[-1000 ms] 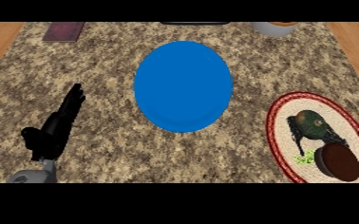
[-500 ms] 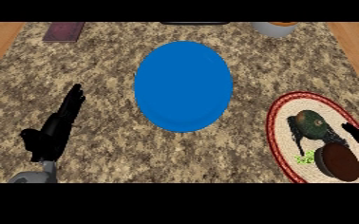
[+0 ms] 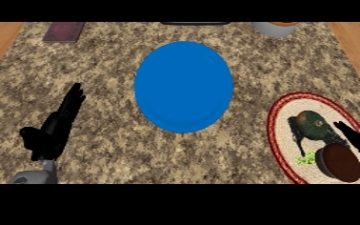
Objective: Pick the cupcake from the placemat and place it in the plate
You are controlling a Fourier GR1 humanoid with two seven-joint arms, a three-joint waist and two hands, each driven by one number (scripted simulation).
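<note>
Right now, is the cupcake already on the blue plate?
No, the cupcake sits on the placemat at the right edge, well apart from the blue plate.

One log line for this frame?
cupcake: on placemat, not yet in plate | left hand: open, resting at left | right hand: at right edge, over placemat

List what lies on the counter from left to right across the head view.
left hand → blue plate → placemat. The things on the placemat overlap it, so they are left out.
</note>
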